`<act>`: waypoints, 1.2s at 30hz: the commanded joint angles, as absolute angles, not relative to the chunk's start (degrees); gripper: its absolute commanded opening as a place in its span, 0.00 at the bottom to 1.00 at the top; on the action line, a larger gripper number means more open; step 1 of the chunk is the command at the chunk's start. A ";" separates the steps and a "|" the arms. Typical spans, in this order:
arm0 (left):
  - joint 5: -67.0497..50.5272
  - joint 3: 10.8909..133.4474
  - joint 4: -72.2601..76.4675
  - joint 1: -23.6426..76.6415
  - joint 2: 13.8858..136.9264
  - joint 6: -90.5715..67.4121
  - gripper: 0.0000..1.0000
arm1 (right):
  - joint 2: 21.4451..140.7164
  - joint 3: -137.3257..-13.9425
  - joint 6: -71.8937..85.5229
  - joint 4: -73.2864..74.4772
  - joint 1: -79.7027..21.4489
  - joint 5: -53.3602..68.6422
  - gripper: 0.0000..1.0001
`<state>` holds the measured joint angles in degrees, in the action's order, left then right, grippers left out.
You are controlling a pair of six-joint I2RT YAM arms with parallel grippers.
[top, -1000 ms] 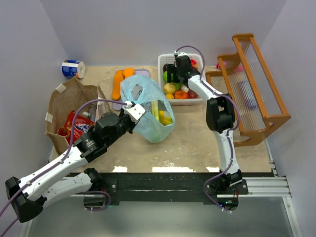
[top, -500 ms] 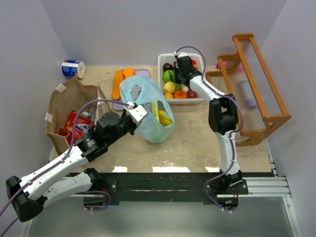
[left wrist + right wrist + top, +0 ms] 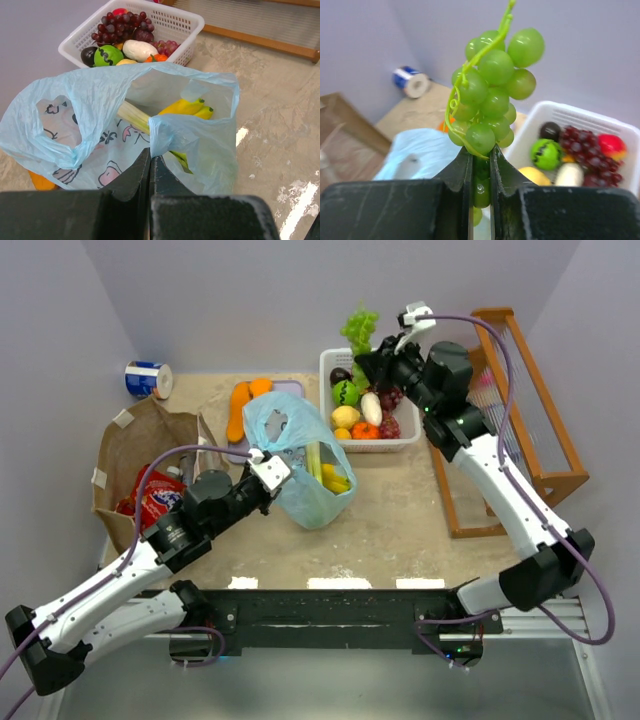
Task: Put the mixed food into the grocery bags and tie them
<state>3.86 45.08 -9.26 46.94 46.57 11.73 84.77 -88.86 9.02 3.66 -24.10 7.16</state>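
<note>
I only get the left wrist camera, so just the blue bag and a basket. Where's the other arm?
Observer: The right gripper is raised by the white basket, shut on a green grape bunch.
Operator: Is there another bag?
Observer: Yes, a brown paper bag stands open left of the blue bag, a red packet inside.
Operator: Anything else far away?
Observer: A blue-and-white can lies on its side in the far left corner.

Mottled beige surface (image 3: 390,510). A white slotted basket (image 3: 326,380) sits at the back centre. A blue-and-white can (image 3: 148,379) lies on its side at the back left. 2 long orange slabs (image 3: 238,410) rest on a lilac board (image 3: 288,387). A wooden rack (image 3: 525,390) stands on the right.
</note>
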 commanded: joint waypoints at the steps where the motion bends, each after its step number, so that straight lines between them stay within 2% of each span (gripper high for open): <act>1: 1.76 44.21 -5.71 46.84 45.79 12.83 0.00 | 83.50 -83.50 9.85 2.81 -29.26 17.56 0.00; 9: 1.93 44.38 -5.89 46.76 45.44 12.75 0.00 | 85.07 -79.46 6.86 6.50 -34.27 25.04 0.00; 14: 2.46 44.12 -5.80 46.76 45.26 12.83 0.00 | 86.22 -77.53 2.38 14.31 -35.51 27.15 0.00; 25: 1.49 44.38 -5.98 46.76 46.23 12.74 0.00 | 84.99 -73.48 -2.99 21.70 -37.71 29.98 0.01; 27: 1.58 44.38 -6.07 46.76 46.14 12.83 0.00 | 85.60 -74.35 -3.16 22.85 -37.79 29.27 0.16; 28: 1.76 44.30 -6.15 46.84 46.23 12.92 0.00 | 85.95 -74.79 -3.08 23.90 -37.71 28.83 0.40; 31: 1.84 44.30 -6.15 46.76 46.14 12.92 0.00 | 85.00 -76.72 -2.38 24.61 -37.71 26.90 0.79; 34: 1.67 44.30 -6.06 46.76 46.23 12.92 0.00 | 83.50 -79.45 -0.89 23.91 -37.71 24.62 0.90; 36: 1.58 44.30 -6.06 46.84 46.32 12.83 0.00 | 82.62 -81.99 -0.44 23.73 -37.36 18.59 0.93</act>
<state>1.89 45.08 -8.95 46.94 46.39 11.77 86.24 -75.66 -1.41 24.77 -37.76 26.30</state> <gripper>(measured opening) 0.018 0.904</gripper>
